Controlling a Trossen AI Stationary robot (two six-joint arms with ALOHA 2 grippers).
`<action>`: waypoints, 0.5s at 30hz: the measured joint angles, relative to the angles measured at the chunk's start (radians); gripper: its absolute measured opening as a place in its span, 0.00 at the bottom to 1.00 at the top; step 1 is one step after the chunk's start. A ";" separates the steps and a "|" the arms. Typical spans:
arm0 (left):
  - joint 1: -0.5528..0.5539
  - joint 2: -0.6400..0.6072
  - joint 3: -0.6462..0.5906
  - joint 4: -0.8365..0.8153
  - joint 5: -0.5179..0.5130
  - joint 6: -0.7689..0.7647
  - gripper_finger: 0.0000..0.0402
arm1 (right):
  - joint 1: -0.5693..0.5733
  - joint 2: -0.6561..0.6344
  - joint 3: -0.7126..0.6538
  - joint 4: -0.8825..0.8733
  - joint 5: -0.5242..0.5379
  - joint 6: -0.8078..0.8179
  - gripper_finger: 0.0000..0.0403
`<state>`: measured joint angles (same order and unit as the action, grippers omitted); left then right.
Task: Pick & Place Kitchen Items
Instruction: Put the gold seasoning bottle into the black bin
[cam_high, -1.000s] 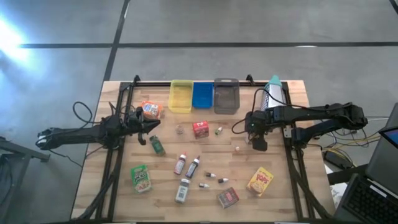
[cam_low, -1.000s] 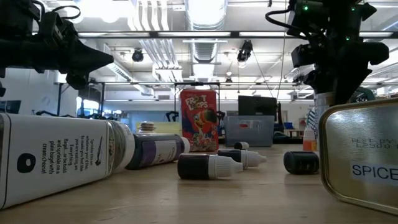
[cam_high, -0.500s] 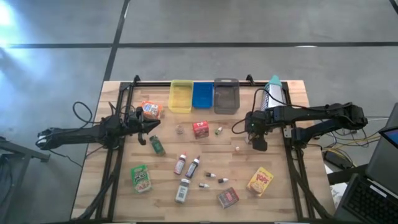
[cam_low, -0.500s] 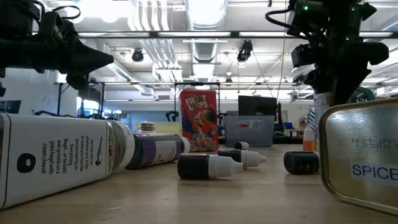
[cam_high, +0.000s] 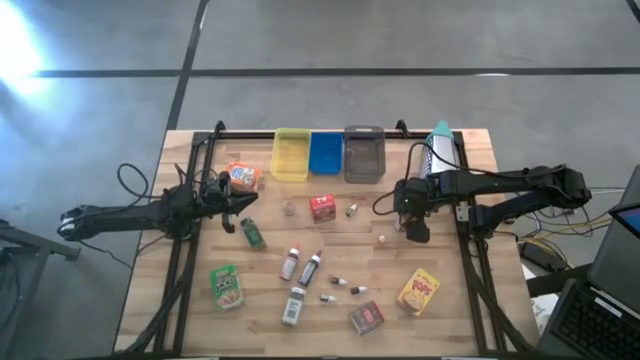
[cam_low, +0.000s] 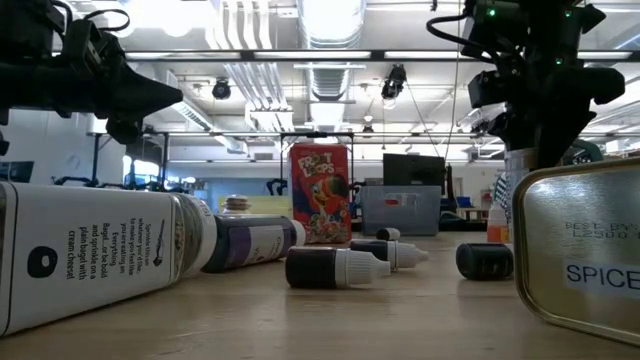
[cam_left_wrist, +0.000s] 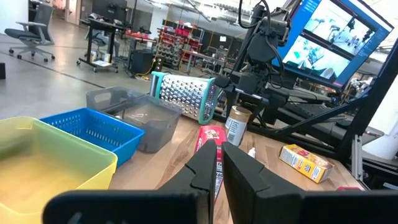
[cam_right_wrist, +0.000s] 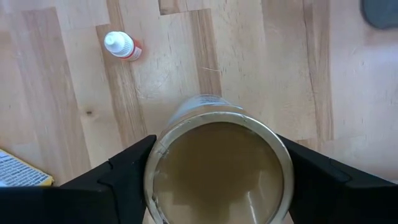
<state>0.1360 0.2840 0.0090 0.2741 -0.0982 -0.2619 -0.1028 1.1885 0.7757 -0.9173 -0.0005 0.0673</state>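
Note:
Kitchen items lie scattered on the wooden table: a red cereal box (cam_high: 322, 207), an orange pouch (cam_high: 243, 176), a green bottle (cam_high: 252, 234), slim dark bottles (cam_high: 290, 263), a yellow box (cam_high: 419, 291) and a spice tin (cam_high: 366, 317). My right gripper (cam_high: 415, 225) points down at the table's right side, part open around an open brown cup (cam_right_wrist: 217, 168). A small red-and-white vial (cam_right_wrist: 121, 45) lies close by. My left gripper (cam_high: 245, 205) hovers level at the table's left, shut and holding nothing. My right gripper pinches the brown cup between its two fingers (cam_right_wrist: 124, 174), on opposite sides of the wall just under the rim (cam_right_wrist: 157, 163). The fingers come from above, pointing down. The cup stays upright, mouth up, and the left wrist view shows its base (cam_left_wrist: 235, 140) on the table.
Yellow (cam_high: 290, 155), blue (cam_high: 325, 153) and grey (cam_high: 364, 153) trays stand in a row at the far edge, with a metal grater (cam_high: 441, 147) to their right. A green pouch (cam_high: 226, 285) and a white bottle (cam_high: 293, 305) lie near the front edge.

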 joint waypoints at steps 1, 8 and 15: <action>0.000 0.000 0.000 0.000 0.000 0.000 0.08 | 0.000 0.000 0.000 0.000 0.000 0.000 0.71; 0.000 0.000 0.000 0.004 0.000 0.000 0.08 | 0.000 0.000 0.017 0.001 0.001 -0.023 0.68; 0.000 0.000 0.000 0.003 0.000 0.000 0.08 | -0.001 0.000 0.091 0.002 0.004 -0.091 0.69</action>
<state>0.1360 0.2838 0.0090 0.2771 -0.0982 -0.2619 -0.1039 1.1885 0.8671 -0.9157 0.0032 -0.0237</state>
